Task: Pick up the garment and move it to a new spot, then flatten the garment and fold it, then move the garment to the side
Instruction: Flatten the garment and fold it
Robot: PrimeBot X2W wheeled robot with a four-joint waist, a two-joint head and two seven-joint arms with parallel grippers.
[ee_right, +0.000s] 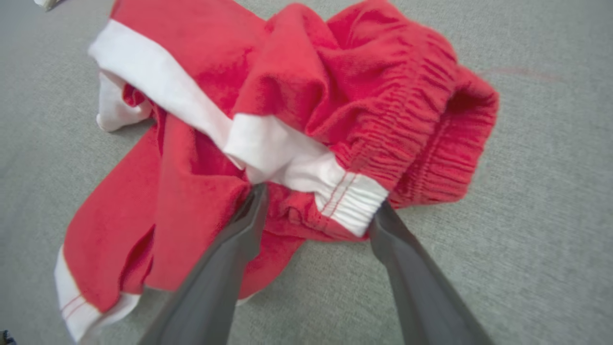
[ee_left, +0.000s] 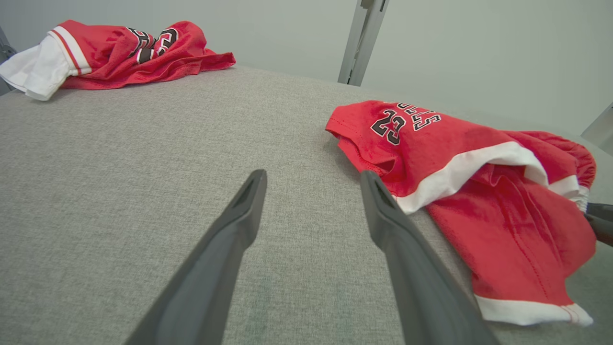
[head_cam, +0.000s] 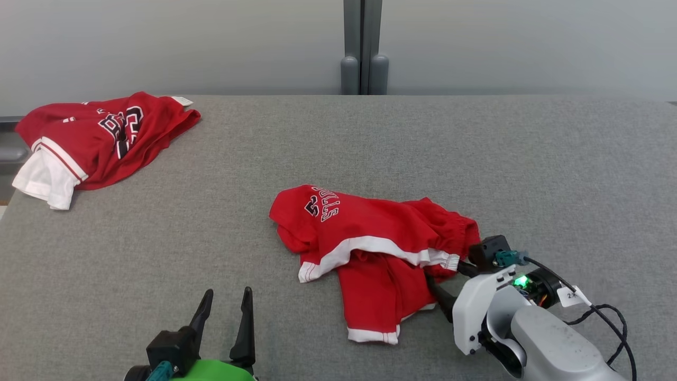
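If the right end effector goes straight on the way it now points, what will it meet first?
The red shorts: the open right end effector is at their white-trimmed waistband, so cloth lies directly ahead, perhaps in contact.

- crumpled red garment (ee_right: 297, 76) with white trim lies on a grey fabric surface (ee_right: 550, 191)
- right gripper (ee_right: 320, 199) spreads its dark fingers wide, tips straddling the white elastic edge
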